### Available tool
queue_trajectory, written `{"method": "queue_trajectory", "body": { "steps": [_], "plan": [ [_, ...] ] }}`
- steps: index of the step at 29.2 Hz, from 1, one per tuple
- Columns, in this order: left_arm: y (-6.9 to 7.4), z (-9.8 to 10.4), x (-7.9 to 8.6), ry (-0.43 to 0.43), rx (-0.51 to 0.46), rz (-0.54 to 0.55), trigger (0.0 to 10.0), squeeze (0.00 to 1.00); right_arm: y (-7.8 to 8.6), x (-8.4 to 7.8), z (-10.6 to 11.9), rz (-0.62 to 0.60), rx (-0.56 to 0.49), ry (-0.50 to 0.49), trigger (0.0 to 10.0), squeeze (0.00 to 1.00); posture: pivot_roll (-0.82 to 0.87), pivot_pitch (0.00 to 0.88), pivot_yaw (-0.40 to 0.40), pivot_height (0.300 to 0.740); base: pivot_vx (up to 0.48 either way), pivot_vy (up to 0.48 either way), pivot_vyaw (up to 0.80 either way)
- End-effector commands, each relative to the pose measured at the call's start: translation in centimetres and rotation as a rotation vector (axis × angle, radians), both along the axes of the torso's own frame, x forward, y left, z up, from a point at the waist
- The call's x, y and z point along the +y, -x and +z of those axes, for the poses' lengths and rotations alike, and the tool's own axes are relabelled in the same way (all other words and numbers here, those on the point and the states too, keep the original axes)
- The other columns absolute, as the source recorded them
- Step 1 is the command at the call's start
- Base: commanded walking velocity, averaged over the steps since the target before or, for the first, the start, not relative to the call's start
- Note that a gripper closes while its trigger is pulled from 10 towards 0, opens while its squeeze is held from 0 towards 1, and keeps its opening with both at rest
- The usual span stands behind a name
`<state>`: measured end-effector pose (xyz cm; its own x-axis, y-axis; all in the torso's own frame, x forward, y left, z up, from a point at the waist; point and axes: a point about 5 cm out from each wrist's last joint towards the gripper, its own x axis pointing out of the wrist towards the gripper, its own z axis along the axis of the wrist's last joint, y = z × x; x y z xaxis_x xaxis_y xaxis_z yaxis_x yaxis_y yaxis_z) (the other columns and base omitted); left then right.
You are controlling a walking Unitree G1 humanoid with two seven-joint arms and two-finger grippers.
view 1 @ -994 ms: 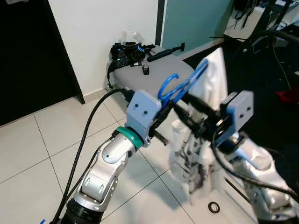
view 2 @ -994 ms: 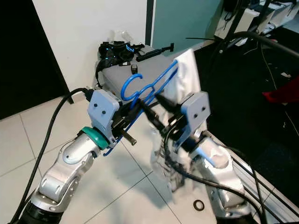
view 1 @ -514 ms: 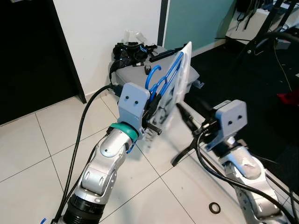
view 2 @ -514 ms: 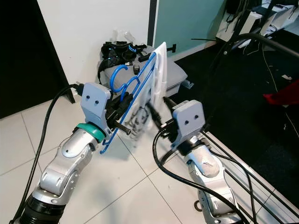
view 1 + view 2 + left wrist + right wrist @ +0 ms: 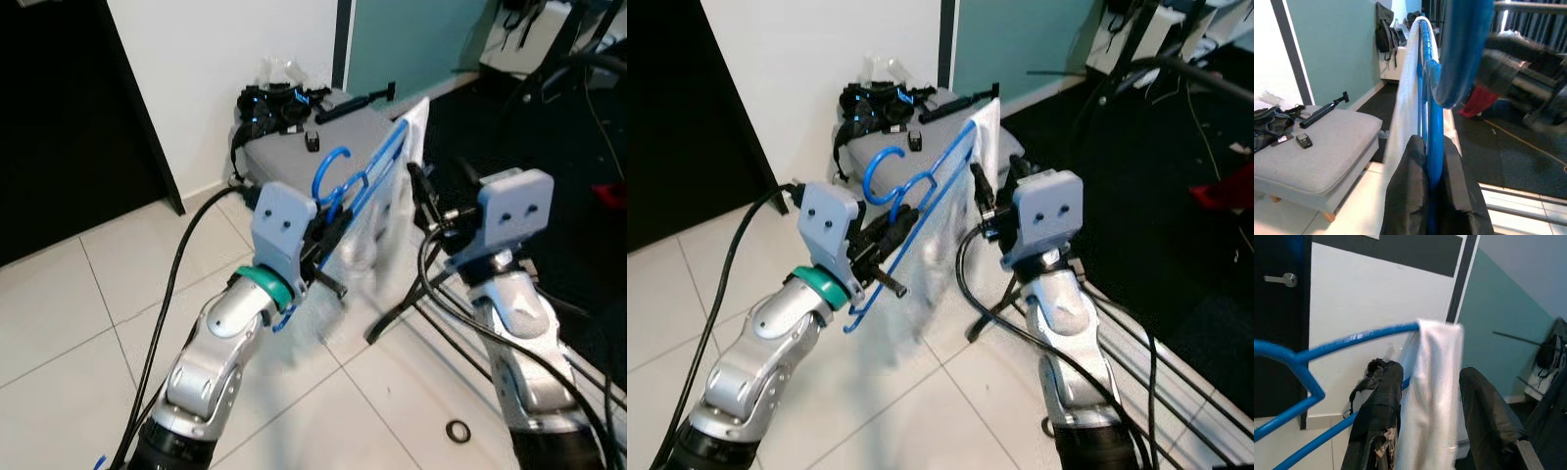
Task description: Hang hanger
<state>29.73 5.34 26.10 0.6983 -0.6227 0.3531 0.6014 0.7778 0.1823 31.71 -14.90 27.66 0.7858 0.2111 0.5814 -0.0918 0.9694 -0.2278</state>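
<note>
Hanger point(image 5: 364, 186) between pincers; cloth point(image 5: 982, 137) on it; ottoman point(image 5: 338, 137) behind.

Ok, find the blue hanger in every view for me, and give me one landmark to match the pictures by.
Left eye view: blue hanger at centre, held up by the left hand.
Right eye view: left of centre, its hook toward the wall.
Left wrist view: a blue bar gripped between the black fingers, white cloth draped over it.
Right wrist view: blue bars crossing from the edge to the cloth.
Shared landmark: the grey ottoman, also in the left wrist view.

Two silver jointed arms, a teal ring on the left wrist, grey-blue boxy camera housings with screws, thick black cables.
</note>
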Motion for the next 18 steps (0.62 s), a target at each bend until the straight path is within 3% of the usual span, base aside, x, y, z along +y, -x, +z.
{"method": "queue_trajectory", "body": {
  "steps": [1, 6, 7, 8, 9, 11, 12, 16, 17, 18],
  "plan": [
    [0.7, 1.3, -0.1, 0.029, -0.056, -0.03, 10.0, 0.0, -0.2, -0.2, -0.4, -0.019, 0.005, -0.003, 10.0, 0.0, -0.13, 0.23, 0.118, 0.74, 0.0, 0.0, 0.0],
    [1.2, 1.6, -0.2, 0.03, -0.069, -0.064, 10.0, 0.0, -1.0, -0.5, 0.0, -0.054, 0.002, -0.021, 10.0, 0.0, -0.12, 0.228, 0.117, 0.74, 0.0, 0.0, 0.0],
    [1.3, 1.7, -0.2, 0.03, -0.071, -0.071, 10.0, 0.0, -1.3, -0.6, 0.1, -0.054, -0.002, -0.024, 7.5, 0.0, -0.12, 0.227, 0.117, 0.74, 0.0, 0.0, 0.0],
    [1.3, 1.7, -0.2, 0.03, -0.071, -0.071, 10.0, 0.0, -1.3, -0.6, 0.1, -0.054, -0.002, -0.024, 7.5, 0.0, -0.12, 0.227, 0.117, 0.74, 0.0, 0.0, 0.0],
    [1.3, 1.8, -0.3, 0.031, -0.074, -0.076, 10.0, 0.0, -1.5, -0.6, 0.3, -0.054, -0.005, -0.025, 8.2, 0.0, -0.12, 0.227, 0.116, 0.74, 0.0, 0.0, 0.0],
    [1.3, 1.8, -0.3, 0.031, -0.074, -0.076, 10.0, 0.0, -1.5, -0.6, 0.3, -0.054, -0.005, -0.025, 8.2, 0.0, -0.12, 0.227, 0.116, 0.74, 0.0, 0.0, 0.0],
    [1.5, 1.9, -0.4, 0.035, -0.076, -0.084, 10.0, 0.0, -1.7, -0.6, 0.4, -0.052, -0.01, -0.026, 10.0, 0.0, -0.11, 0.226, 0.116, 0.74, 0.0, 0.0, 0.0],
    [1.5, 2.1, -0.5, 0.036, -0.079, -0.089, 10.0, 0.0, -1.9, -0.6, 0.6, -0.05, -0.018, -0.026, 10.0, 0.0, -0.11, 0.225, 0.117, 0.74, 0.0, 0.0, 0.0],
    [1.6, 2.1, -0.5, 0.037, -0.08, -0.093, 10.0, 0.0, -2.0, -0.6, 0.8, -0.049, -0.024, -0.028, 4.0, 0.0, -0.11, 0.224, 0.116, 0.74, 0.0, 0.0, 0.0],
    [1.6, 2.1, -0.5, 0.037, -0.08, -0.093, 10.0, 0.0, -2.0, -0.6, 0.8, -0.049, -0.024, -0.028, 4.0, 0.0, -0.11, 0.224, 0.116, 0.74, 0.0, 0.0, 0.0]
  ]
}}
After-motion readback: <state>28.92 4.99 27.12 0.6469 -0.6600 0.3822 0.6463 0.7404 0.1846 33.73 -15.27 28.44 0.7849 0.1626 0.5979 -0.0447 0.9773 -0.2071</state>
